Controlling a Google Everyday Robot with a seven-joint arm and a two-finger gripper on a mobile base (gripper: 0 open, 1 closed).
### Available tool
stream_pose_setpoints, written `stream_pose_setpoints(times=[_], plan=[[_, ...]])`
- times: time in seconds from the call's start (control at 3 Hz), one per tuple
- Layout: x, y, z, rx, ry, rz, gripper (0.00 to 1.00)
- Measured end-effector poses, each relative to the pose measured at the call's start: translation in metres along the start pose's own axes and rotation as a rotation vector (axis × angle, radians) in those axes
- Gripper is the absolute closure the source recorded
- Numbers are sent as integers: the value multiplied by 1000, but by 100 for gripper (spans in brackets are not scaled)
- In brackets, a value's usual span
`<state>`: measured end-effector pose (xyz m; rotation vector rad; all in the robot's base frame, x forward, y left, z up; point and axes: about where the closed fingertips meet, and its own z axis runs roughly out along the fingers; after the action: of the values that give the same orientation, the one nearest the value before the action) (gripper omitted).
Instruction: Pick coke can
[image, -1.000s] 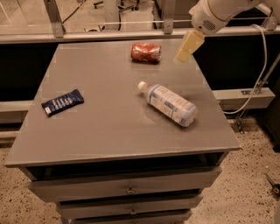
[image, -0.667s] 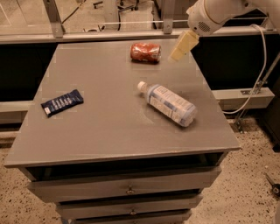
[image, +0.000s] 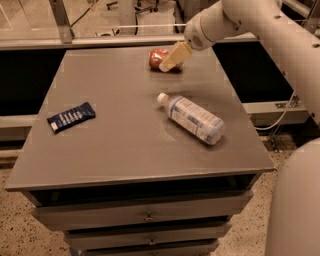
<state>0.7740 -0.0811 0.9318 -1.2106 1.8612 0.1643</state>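
The coke can (image: 157, 58) is a small red-orange can lying on its side at the far middle of the grey table (image: 125, 135). My gripper (image: 172, 59) hangs from the white arm that comes in from the upper right. It sits right over the can's right half and hides that part. Its tan finger (image: 176, 55) points down and left towards the can.
A clear plastic bottle (image: 192, 119) with white cap and pale blue label lies on its side right of the table's centre. A flat dark blue snack packet (image: 71, 117) lies near the left edge. Drawers (image: 145, 217) sit under the tabletop. The robot's white body (image: 295, 205) fills the lower right.
The arm has swung left and down, and the gripper has moved from right of the can to over the can's right half. The can, bottle and packet have not moved.
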Motion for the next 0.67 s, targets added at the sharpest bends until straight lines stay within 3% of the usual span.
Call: stream_pose_setpoints(times=[0.33, 0.67], plan=[[-3, 2, 43, -42, -25, 54, 0], [5, 1, 73, -75, 0, 77, 0]])
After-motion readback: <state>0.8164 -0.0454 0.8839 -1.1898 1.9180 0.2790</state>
